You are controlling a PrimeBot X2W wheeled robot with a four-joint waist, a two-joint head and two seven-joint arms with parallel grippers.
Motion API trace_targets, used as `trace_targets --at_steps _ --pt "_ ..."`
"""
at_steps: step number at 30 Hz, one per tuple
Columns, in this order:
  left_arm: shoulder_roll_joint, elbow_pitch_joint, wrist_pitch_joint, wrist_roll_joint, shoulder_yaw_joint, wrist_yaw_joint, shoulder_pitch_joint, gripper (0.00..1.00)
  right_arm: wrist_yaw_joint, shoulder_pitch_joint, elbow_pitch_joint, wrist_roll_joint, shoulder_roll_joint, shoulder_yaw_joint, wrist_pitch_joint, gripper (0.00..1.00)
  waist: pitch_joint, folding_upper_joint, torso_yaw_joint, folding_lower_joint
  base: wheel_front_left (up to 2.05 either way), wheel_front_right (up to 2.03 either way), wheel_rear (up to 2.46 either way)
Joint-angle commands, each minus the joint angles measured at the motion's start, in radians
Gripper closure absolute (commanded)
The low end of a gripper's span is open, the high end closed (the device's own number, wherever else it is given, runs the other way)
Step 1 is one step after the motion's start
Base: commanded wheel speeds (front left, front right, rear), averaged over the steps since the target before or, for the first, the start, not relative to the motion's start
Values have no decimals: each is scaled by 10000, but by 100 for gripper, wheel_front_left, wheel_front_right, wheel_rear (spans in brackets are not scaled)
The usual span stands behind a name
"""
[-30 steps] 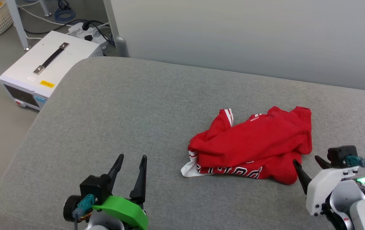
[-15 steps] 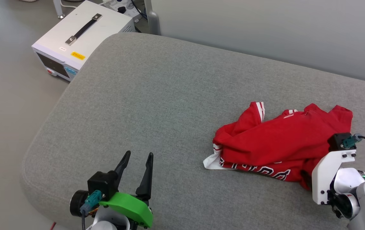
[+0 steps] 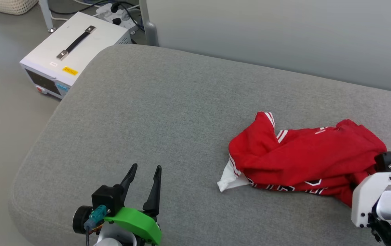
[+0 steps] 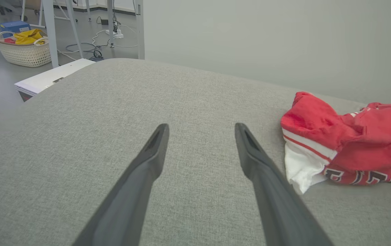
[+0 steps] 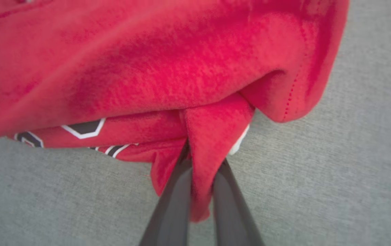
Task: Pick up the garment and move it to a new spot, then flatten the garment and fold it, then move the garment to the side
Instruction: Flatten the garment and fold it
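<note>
Left end effector (image 3: 146, 166): jaws wide, empty, over the grey fabric cushion (image 3: 168, 112) near its front edge.
Right end effector (image 5: 204, 164): clamped narrow on a near fold of the crumpled red jersey shirt (image 3: 304, 160), on the cushion's right side.
Open room: bare cushion leftward, out to the rounded far edge.

Bright, even, diffuse overhead light. Faint soft shadows under garment (image 3: 304, 160) folds. Head view sharp. Right wrist view: close fabric soft, slightly blurred. Left wrist view: left gripper (image 4: 201, 125) defocused toward bottom edge.
</note>
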Motion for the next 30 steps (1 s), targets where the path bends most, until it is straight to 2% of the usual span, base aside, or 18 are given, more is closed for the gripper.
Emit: trace_targets --at_steps 1,10,15,16,17,18,23,27,30 --pt "-53 6 -59 90 68 -71 120 0 -9 299 -227 -120 -4 -254 -128 100 -268 0 -395 0 0 0 0" --pt "-178 92 -59 251 186 -201 298 0 -9 1952 -1553 -785 702 -1774 -412 100 -464 0 -1316 0 0 0 0" --pt "-254 183 -59 299 208 -253 311 0 -9 2659 -1865 -969 1125 -1977 -724 100 -499 0 -1750 0 0 0 0" --pt "-271 206 -59 317 186 -269 300 0 -9 2740 -1845 -978 1173 -1977 -838 79 -498 0 -1830 0 0 0 0" --pt "-286 221 -59 327 170 -281 289 0 -9 2778 -1823 -1008 1186 -1939 -951 11 -505 0 -1891 0 0 0 0" --pt "-305 242 -59 333 155 -294 277 0 -9 2800 -1777 -1015 1204 -1910 -1082 0 -524 0 -1965 0 0 0 0" --pt "-366 292 -59 357 153 -329 267 0 -9 2666 -2072 -647 1251 -1516 -1991 0 -633 0 -2266 0 0 0 0" --pt "-399 267 -59 308 207 -362 249 0 -9 2567 -2799 -160 964 -1030 -3056 0 -731 0 -2465 0 0 0 0" --pt "-432 214 -59 200 230 -389 266 0 -9 2652 -3526 53 976 -856 -3660 0 -763 0 -2581 0 0 0 0"
